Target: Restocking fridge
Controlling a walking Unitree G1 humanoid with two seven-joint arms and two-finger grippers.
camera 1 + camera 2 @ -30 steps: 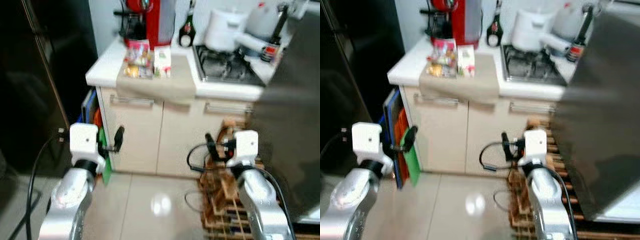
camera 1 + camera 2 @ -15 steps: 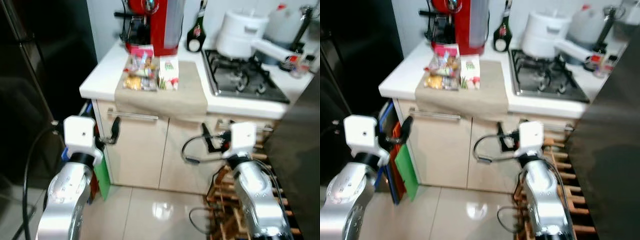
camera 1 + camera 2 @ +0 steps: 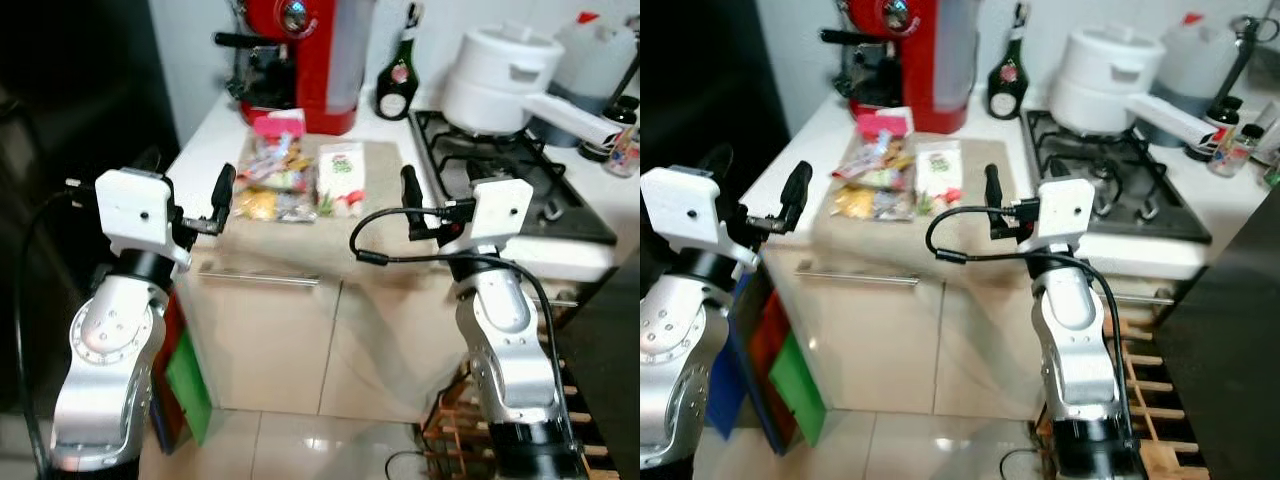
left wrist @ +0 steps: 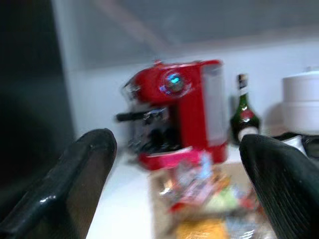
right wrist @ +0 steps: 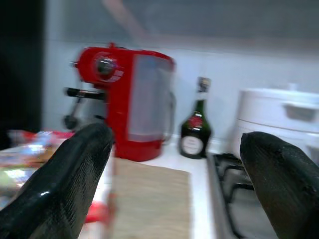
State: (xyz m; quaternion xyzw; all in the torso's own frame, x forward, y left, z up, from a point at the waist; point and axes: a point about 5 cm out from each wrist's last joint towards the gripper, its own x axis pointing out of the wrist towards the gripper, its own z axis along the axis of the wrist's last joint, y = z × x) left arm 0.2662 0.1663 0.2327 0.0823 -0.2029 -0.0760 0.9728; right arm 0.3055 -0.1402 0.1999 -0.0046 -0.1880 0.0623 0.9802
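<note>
Arms raised level toward snack packets [image 3: 290,175]; left gripper [image 4: 172,186], right gripper [image 5: 174,184] spread apart.

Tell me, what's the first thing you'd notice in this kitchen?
Probably the big red coffee machine at the back of the white counter, with a dark green bottle beside it. In front of it lie colourful snack packets on a beige cloth. The left gripper and the right gripper are raised at the counter's front edge, either side of the packets, both open and holding nothing.
</note>
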